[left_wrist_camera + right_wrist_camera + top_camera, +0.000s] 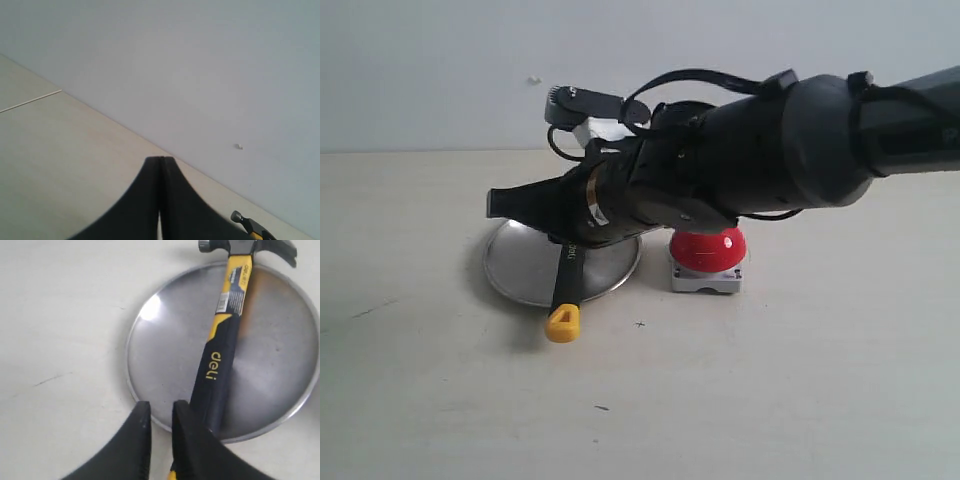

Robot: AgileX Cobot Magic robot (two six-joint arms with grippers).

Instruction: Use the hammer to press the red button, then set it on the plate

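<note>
Black and bulky, the right gripper (pixel 161 407) hangs well above the plate (pixel 170 340). Its jaws are only a crack apart, with nothing between them. The hammer (pixel 220 360) lies across the plate. Its head sits past the far rim, and its handle runs under one finger, so the yellow end pokes out over the near rim. I judge the placing nearly done, and the withdrawal is where it could go wrong. A finger that dips and catches the handle could drag or roll the hammer off the dish, since it overhangs at both ends. A low, sideways retreat could also bump the button (pixel 708 248), which sits just beside the plate, right under the arm.

The right wrist view shows the jaw gap, the hammer head and the bare dish. It cannot show how high the finger is above the handle. The exterior view alone shows the button and the yellow end resting low by the rim, but the arm hides the hammer head. The left wrist view shows the hammer head at its lower right edge and the left gripper (pixel 160 159), jaws pressed together on nothing, well clear of the work.
</note>
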